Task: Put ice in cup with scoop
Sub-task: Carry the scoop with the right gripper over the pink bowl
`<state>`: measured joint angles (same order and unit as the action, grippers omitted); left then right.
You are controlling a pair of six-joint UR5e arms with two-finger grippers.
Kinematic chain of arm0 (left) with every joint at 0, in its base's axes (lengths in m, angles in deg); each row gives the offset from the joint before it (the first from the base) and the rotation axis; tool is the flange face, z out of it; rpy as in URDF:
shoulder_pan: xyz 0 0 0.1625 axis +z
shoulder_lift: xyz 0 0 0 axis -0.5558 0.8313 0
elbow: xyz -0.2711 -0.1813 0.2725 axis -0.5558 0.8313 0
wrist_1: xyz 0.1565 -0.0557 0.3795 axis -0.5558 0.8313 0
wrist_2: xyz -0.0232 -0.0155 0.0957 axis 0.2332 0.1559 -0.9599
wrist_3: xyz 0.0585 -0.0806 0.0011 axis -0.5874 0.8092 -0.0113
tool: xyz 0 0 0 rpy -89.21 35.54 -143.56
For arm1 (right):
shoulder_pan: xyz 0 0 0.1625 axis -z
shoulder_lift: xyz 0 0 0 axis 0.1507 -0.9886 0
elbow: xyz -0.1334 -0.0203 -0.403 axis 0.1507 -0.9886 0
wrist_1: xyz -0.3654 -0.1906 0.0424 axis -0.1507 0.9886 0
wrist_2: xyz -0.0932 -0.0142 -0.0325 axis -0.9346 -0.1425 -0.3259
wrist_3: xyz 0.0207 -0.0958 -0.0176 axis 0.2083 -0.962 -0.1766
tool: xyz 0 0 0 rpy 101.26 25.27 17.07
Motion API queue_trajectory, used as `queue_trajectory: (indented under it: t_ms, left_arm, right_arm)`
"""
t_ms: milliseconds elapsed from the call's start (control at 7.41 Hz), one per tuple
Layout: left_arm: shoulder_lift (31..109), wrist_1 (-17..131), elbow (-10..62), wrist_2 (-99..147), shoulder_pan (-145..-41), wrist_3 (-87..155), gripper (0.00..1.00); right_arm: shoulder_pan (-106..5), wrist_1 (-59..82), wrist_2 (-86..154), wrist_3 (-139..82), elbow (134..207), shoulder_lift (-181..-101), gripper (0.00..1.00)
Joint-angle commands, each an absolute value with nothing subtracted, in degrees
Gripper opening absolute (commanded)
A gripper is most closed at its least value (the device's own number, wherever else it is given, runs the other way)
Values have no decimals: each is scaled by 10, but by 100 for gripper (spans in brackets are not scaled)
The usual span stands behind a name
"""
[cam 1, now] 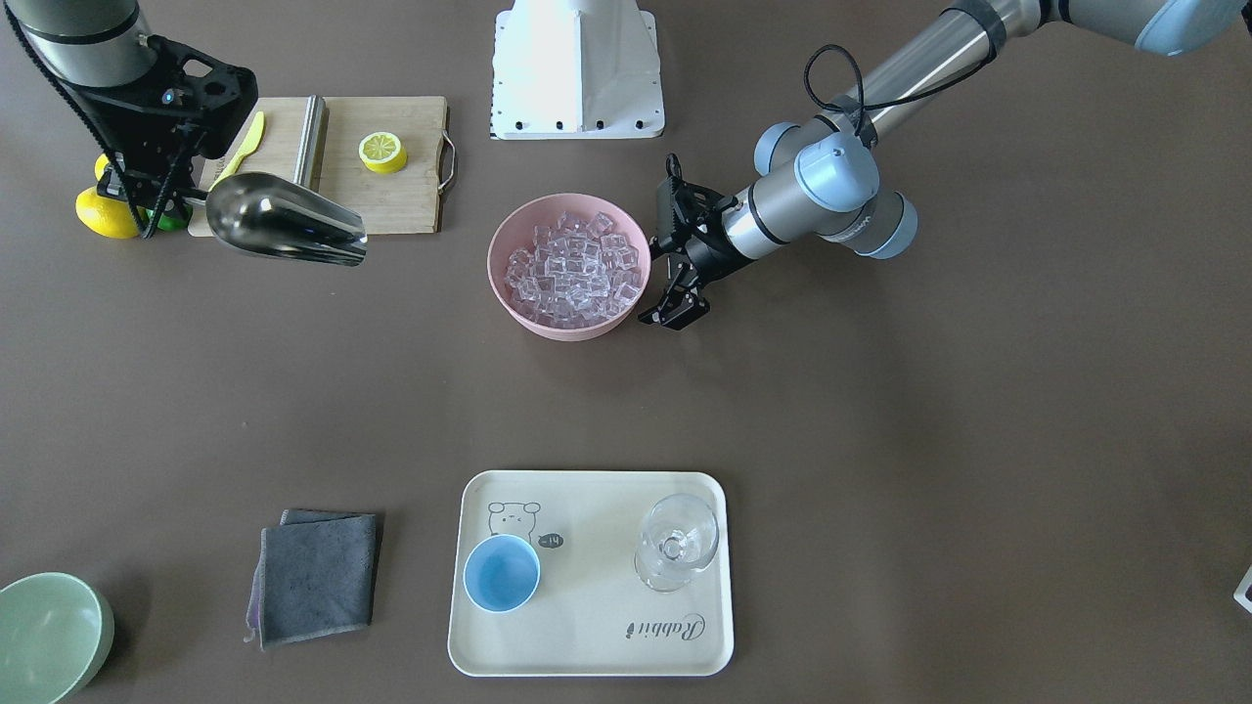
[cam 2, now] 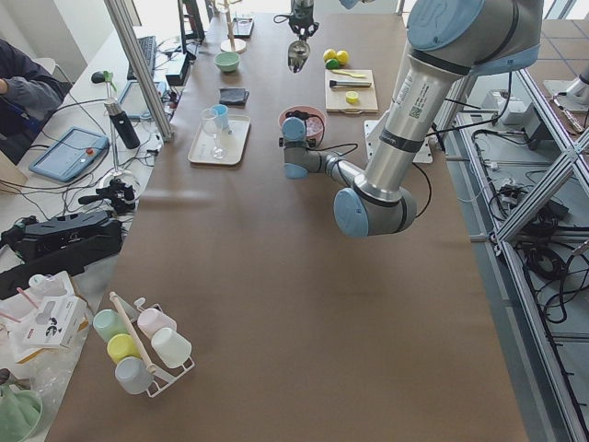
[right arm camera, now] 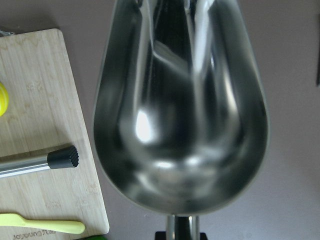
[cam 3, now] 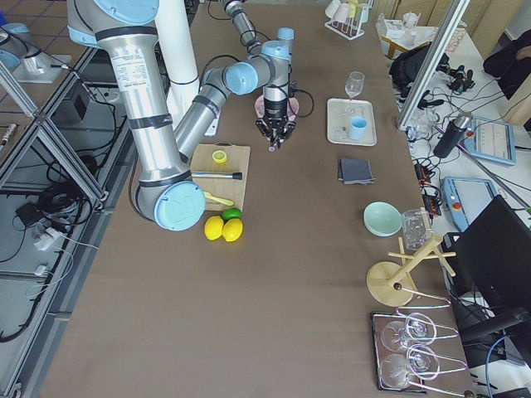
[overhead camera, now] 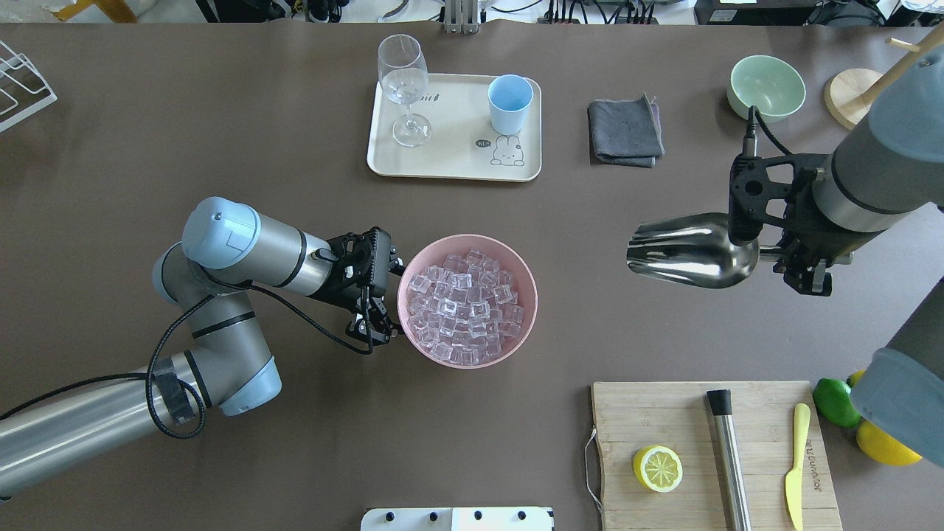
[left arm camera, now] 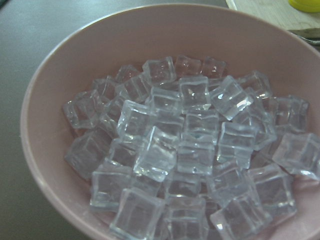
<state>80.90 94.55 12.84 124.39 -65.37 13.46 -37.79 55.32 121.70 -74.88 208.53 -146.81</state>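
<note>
- Brown bench (overhead camera: 221,147): the work sits mid-bench. The right arm carries the tool; the left arm is posted at the bowl.
- Cream rectangular tray (overhead camera: 450,147): on the far side of the bench from the robot. It holds the small light-blue handleless cup (overhead camera: 510,103), upright and empty.
- Round pink bowl (overhead camera: 472,242): mid-bench, heaped with clear glassy ice cubes (overhead camera: 464,310). No ice shows anywhere else.
- Shiny stainless-steel scoop (overhead camera: 686,251): held clear of the bench, trough up, empty, roughly level.
  - Its long axis runs across the bench, handle toward the robot's right, open mouth toward the robot's left, facing the bowl.
  - The bowl lies well apart off the mouth and a little nearer the robot than the axis line.
  - Judged: the coming move is travel along that axis, then a dip of the mouth into the heap.
- Right gripper (overhead camera: 800,259): fingers clamped on the scoop's tubular handle.
- Left gripper (cam 1: 675,315): just beside the bowl's rim on the robot's left. Fingers look parted, with nothing between them. Whether they touch the rim cannot be told.
</note>
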Motion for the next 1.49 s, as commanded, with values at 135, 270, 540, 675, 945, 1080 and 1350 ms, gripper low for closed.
queue_trajectory:
  t_ms: [135,270,540,675,945,1080,1350]
  left_arm:
    - [811,956,125,1230,-644,135,96]
    - [811,956,125,1225,-642,135,96]
    - [811,956,125,1221,-638,135,96]
    - [811,956,125,1221,-638,135,96]
    - [811,955,125,1221,-638,135,96]
    - [811,955,125,1221,-638,135,96]
    - [811,955,125,1221,-637,135,96]
  right_arm:
    - [-334,726,1169,-812,2115,-1370,0]
    - [-327,749,1137,-816,2105,-1347,0]
    - [-318,778,1123,-816,2004,-1251,0]
    - [-313,779,1122,-815,1969,-1217,0]
    - [-289,780,1121,-804,1912,-1168,0]
    - [-283,780,1118,-799,1886,-1148,0]
    - [-247,782,1107,-760,1869,-1140,0]
